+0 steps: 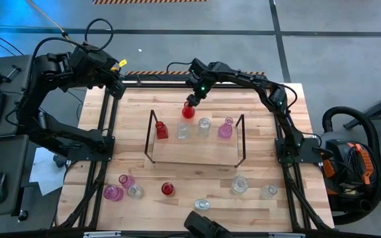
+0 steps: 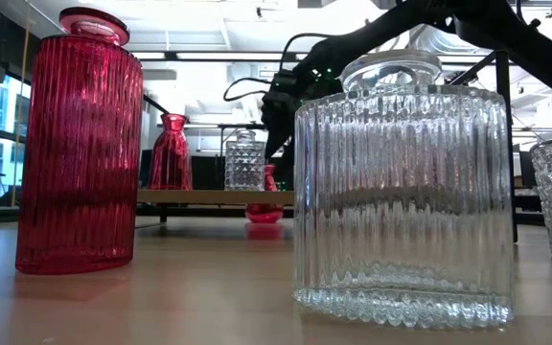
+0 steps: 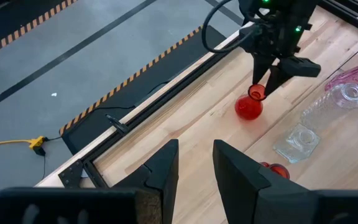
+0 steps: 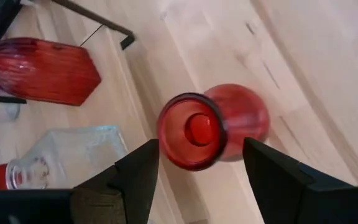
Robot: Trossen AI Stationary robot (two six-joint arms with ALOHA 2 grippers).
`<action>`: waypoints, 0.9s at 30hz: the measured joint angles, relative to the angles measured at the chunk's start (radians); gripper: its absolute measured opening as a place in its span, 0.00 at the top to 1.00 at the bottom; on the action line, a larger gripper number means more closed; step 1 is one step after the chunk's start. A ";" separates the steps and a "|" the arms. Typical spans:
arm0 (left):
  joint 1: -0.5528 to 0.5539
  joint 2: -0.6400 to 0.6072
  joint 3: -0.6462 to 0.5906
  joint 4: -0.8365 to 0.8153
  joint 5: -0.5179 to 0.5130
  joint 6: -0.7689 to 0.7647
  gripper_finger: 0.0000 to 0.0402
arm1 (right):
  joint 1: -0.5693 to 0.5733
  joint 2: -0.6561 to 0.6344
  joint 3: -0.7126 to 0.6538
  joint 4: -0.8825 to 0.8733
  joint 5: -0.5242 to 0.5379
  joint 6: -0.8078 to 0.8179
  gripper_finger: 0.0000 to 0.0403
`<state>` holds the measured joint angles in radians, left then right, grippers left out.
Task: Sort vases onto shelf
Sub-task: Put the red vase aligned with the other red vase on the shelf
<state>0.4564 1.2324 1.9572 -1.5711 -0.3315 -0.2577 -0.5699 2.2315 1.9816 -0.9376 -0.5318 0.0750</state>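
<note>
A small round red vase (image 1: 188, 112) (image 4: 238, 121) stands upright on the table just beyond the shelf's far edge. My right gripper (image 1: 190, 103) (image 4: 197, 155) is open and slants down over it, one finger on each side of the vase's mouth (image 3: 257, 93). I see no touch. The shelf (image 1: 197, 153) holds a red vase (image 1: 161, 130), two clear vases (image 1: 182, 132) (image 1: 204, 127) and a pink vase (image 1: 225, 128), all standing on its board. My left gripper (image 3: 196, 162) waits raised over the table's far left corner, open, with nothing between its fingers.
Several more vases stand near the table's front edge: two pink ones (image 1: 113, 192) and a clear one (image 1: 135, 192) at the left, a red one (image 1: 168, 189), and clear ones (image 1: 239, 184) toward the right. The shelf's black wire ends (image 1: 152, 135) rise beside the stored vases.
</note>
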 joint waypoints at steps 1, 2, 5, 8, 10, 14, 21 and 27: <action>0.000 0.000 0.000 0.000 0.000 0.000 0.78 | -0.004 0.000 0.000 0.003 0.004 0.007 0.47; 0.000 0.000 0.000 0.000 0.000 0.000 0.78 | -0.007 0.000 0.000 0.010 0.010 0.017 0.47; 0.000 0.000 0.000 0.000 0.000 0.000 0.78 | -0.012 0.000 0.000 0.026 0.042 0.027 0.47; 0.000 0.000 0.000 0.000 0.000 0.000 0.78 | -0.013 0.000 0.000 0.026 0.061 0.024 0.47; 0.000 0.000 0.000 0.000 0.000 0.000 0.78 | -0.005 0.000 0.000 0.027 0.064 0.017 0.47; 0.000 0.000 0.000 0.000 0.000 0.000 0.78 | 0.005 0.000 0.000 0.034 0.083 0.011 0.47; 0.000 0.000 0.000 0.000 0.000 -0.001 0.78 | 0.011 0.008 -0.001 0.042 0.102 -0.005 0.47; 0.000 0.000 0.000 0.000 0.005 -0.001 0.78 | 0.012 0.008 -0.001 0.044 0.114 -0.007 0.48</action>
<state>0.4568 1.2324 1.9572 -1.5711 -0.3266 -0.2588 -0.5579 2.2391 1.9808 -0.8936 -0.4183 0.0677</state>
